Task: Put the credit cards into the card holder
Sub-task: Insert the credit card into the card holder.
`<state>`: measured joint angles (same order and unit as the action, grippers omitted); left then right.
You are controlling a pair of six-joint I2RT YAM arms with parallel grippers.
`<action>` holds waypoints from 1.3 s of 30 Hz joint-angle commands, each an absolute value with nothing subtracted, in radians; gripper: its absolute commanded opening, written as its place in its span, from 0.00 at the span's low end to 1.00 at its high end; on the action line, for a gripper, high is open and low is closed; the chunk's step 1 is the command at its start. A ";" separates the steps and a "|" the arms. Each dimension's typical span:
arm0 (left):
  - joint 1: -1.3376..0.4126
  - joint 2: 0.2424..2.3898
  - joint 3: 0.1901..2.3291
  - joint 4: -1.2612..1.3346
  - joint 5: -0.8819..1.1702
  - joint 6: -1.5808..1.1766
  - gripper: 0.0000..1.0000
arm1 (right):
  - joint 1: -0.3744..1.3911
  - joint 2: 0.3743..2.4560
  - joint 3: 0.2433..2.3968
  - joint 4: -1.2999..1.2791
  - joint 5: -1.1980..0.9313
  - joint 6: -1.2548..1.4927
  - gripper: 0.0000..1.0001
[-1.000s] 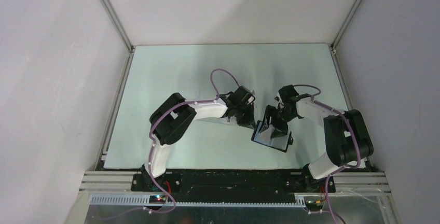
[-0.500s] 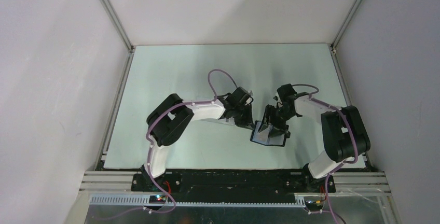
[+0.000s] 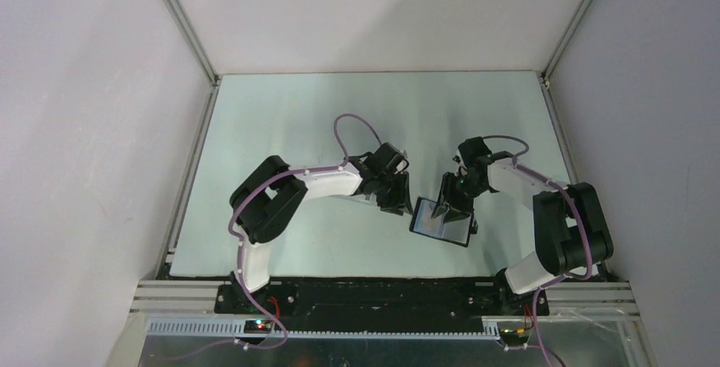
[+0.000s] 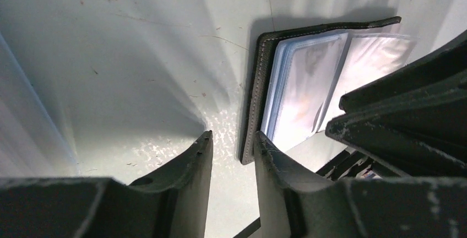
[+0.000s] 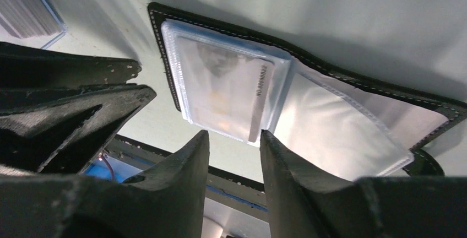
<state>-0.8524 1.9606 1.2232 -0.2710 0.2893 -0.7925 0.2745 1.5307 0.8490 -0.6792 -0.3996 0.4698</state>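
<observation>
The left gripper (image 4: pixel 232 139) hangs low over the pale green table (image 3: pixel 280 121), its jaws parted with bare tabletop and a black corner of the card holder showing in the gap. Its right finger sits against the left edge of the card holder (image 3: pixel 446 229). The holder lies opened flat near the front middle of the table, clear pockets facing up. In the right wrist view, a stack of pale credit cards (image 5: pixel 22 4) shows at the top left corner, seemingly inside a clear box. One card (image 5: pixel 226 86) with a printed number along its edge sits in the holder's left pocket. The right gripper (image 5: pixel 234 136) hovers at that pocket's lower edge with its jaws apart. Whether its tips touch the plastic is hard to tell.
</observation>
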 commanded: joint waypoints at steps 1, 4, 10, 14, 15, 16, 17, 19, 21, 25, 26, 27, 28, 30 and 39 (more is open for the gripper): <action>-0.846 1.887 1.234 -0.243 0.353 -0.784 0.39 | 0.246 1.499 0.829 -0.678 -0.391 0.458 0.37; -0.848 1.885 1.233 -0.194 0.390 -0.789 0.39 | 0.231 1.505 0.819 -0.670 -0.389 0.451 0.26; -0.850 1.898 1.211 -0.091 0.448 -0.831 0.31 | 0.219 1.537 0.807 -0.653 -0.382 0.443 0.02; -0.851 1.926 1.209 -0.074 0.453 -0.837 0.31 | 0.219 1.562 0.803 -0.649 -0.369 0.439 0.00; -0.853 1.935 1.210 -0.070 0.455 -0.837 0.31 | 0.218 1.563 0.803 -0.648 -0.366 0.438 0.00; -0.853 1.941 1.211 -0.066 0.458 -0.839 0.31 | 0.218 1.566 0.801 -0.647 -0.365 0.437 0.00; -0.854 1.950 1.212 -0.064 0.459 -0.839 0.31 | 0.219 1.567 0.800 -0.645 -0.364 0.437 0.00; -0.854 1.960 1.215 -0.059 0.461 -0.839 0.32 | 0.218 1.572 0.797 -0.642 -0.365 0.437 0.00; -0.856 1.972 1.218 -0.057 0.463 -0.839 0.32 | 0.218 1.578 0.794 -0.637 -0.367 0.438 0.00; -0.858 1.996 1.225 -0.057 0.461 -0.835 0.32 | 0.221 1.590 0.792 -0.632 -0.370 0.436 0.00; -0.859 2.004 1.227 -0.057 0.458 -0.833 0.32 | 0.222 1.592 0.792 -0.633 -0.370 0.436 0.00; -0.859 2.008 1.227 -0.057 0.456 -0.833 0.32 | 0.222 1.591 0.791 -0.632 -0.370 0.436 0.00; -0.859 2.018 1.228 -0.057 0.456 -0.833 0.32 | 0.221 1.592 0.791 -0.631 -0.371 0.435 0.00; -0.861 2.032 1.230 -0.057 0.459 -0.833 0.33 | 0.222 1.592 0.792 -0.630 -0.372 0.436 0.00; -0.867 2.019 1.232 -0.059 0.440 -0.821 0.28 | 0.228 1.605 0.792 -0.624 -0.383 0.434 0.00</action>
